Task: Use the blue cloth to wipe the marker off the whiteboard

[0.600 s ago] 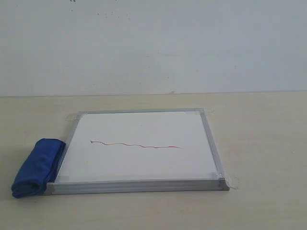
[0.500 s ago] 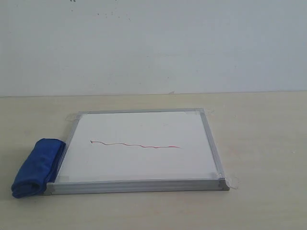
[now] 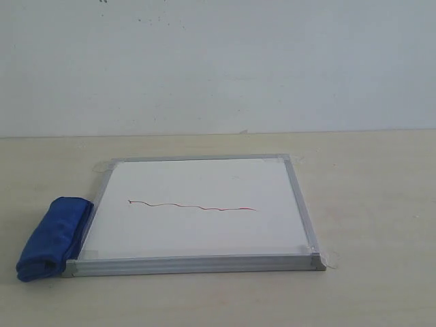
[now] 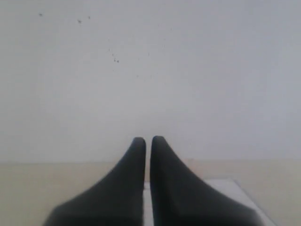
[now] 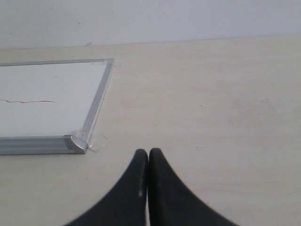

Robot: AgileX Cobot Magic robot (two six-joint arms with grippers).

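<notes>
Nothing differs from the earlier frame: the whiteboard (image 3: 204,235) and the blue cloth (image 3: 53,238) sit where they were on the counter (image 3: 375,204). The cloth lies rolled alongside the board's left frame, and the marker (image 3: 194,206) line runs red and wavy across mid-board. Left fingers (image 4: 131,179) are closed to a thin slit, right fingers (image 5: 162,188) pressed together — both hold nothing.

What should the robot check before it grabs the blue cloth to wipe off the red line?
1. The blue cloth lies free beside the whiteboard: ok.
2. The marker line is uncovered on the board: ok.
3. The left gripper is open for grabbing: not ok, it is shut.
4. The right gripper is empty: ok, shut on nothing.
5. The left gripper is lined up with the cloth: not ok, its camera does not show the cloth.
</notes>
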